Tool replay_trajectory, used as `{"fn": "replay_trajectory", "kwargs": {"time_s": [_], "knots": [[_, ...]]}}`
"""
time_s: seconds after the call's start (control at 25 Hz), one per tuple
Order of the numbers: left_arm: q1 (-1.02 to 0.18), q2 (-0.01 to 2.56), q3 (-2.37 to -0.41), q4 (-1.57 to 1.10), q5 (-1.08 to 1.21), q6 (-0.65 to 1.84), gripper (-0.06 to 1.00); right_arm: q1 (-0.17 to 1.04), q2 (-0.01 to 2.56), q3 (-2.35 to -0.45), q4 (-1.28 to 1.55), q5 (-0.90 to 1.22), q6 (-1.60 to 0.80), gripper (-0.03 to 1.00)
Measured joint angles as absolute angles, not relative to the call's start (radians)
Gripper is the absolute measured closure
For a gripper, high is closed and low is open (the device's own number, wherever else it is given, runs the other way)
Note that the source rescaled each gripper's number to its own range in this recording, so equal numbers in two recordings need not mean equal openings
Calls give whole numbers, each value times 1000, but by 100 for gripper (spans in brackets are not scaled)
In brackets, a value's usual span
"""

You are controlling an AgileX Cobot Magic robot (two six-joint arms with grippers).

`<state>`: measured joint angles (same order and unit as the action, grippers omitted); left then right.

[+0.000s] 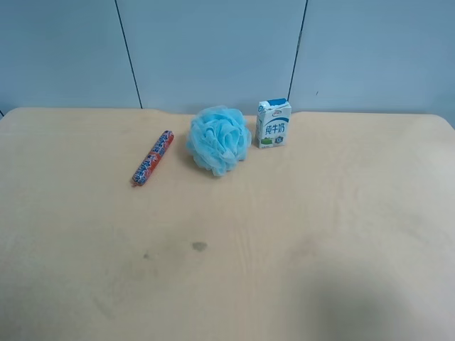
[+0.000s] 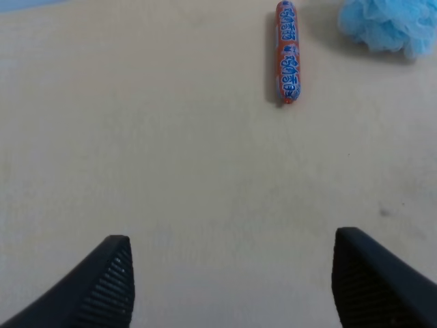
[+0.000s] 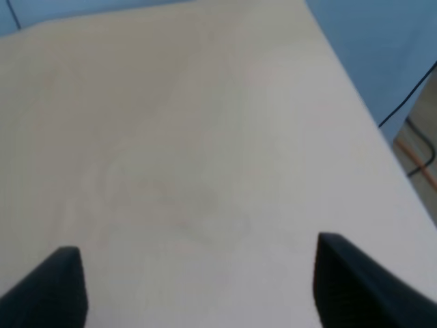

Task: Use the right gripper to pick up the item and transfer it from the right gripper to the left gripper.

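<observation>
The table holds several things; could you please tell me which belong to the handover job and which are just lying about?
Part of the job:
sausage stick
right pincer, open
left pincer, open

Just lying about:
blue bath sponge
milk carton

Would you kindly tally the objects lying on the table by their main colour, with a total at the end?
Red: 1, the sausage stick
Blue: 1, the bath sponge
Blue and white: 1, the milk carton
Total: 3
</observation>
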<state>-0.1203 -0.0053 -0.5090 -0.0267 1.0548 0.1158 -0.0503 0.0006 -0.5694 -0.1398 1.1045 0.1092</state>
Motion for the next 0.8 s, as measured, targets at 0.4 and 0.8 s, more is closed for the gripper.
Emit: {"fn": "replay_trajectory", "kwargs": {"time_s": [0.4,0.8], "knots": [[-120,-5,-509,-27,1055,115,27,-32,-3,-569,-141,1105,109,34],[-120,-5,-509,-27,1055,115,27,-32,-3,-569,-141,1105,109,34]]}}
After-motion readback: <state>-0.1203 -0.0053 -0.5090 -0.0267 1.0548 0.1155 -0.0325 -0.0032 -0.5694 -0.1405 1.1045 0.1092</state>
